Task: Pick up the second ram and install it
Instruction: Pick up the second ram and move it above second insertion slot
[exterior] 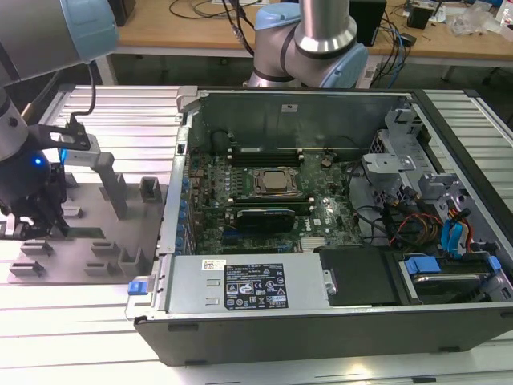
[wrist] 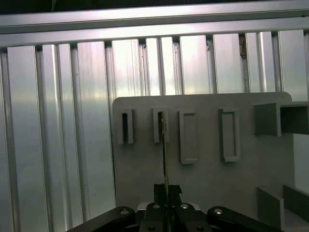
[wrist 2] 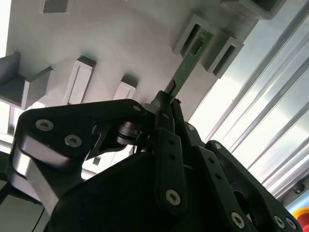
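We see the gripper (exterior: 36, 227) low over the grey holder tray (exterior: 120, 241) at the exterior view's left, well apart from the open computer case (exterior: 321, 329) at the exterior view's right. The tray lies on a ribbed aluminium table (exterior: 120, 112), just beside the case wall

In the second wrist view the fingers (wrist 2: 163, 135) are closed narrow, pinching 1 end of the second ram (wrist 2: 189, 63), a thin green strip. The strip runs straight out from the fingertips in line with the gripper. Its far end sits at a slotted post (wrist 2: 193, 30) of the tray

In the first wrist view the ram is edge-on, a thin line from between the fingertips up to 1 of 4 slotted posts in a row, with 1 post on one side of it and 2 on the other. We cannot tell how deep the far end sits in that slot

Inside the case the motherboard (exterior: 264, 220) lies flat with the CPU socket (exterior: 276, 182) near its middle
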Tool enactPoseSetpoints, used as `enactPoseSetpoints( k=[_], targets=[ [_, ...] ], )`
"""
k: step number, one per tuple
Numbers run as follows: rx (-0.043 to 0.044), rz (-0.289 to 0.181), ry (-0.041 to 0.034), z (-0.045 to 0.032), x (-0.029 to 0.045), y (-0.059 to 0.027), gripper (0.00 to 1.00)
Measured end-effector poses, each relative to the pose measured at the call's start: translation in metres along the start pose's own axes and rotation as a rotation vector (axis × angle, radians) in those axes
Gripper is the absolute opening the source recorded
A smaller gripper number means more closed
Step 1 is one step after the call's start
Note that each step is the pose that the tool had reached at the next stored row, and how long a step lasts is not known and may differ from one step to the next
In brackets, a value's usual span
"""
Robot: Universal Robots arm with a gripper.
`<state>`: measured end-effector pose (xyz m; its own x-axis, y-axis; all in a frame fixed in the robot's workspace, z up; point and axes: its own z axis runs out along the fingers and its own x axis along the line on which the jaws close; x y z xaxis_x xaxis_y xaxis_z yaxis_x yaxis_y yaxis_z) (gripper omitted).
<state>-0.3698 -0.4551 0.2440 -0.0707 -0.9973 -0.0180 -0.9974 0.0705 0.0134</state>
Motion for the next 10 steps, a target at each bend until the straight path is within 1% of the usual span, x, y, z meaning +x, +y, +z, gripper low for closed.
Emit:
enactPoseSetpoints(
  k=[1,3,10],
  targets=[
    [0.0,0.0,0.0,-0.0012,0.0,0.0,0.11],
    [0.0,0.0,0.0,-0.0078,-0.0003,0.0001,0.11],
    [0.0,0.0,0.0,-0.024,-0.0009,0.0004,0.11]
  ],
)
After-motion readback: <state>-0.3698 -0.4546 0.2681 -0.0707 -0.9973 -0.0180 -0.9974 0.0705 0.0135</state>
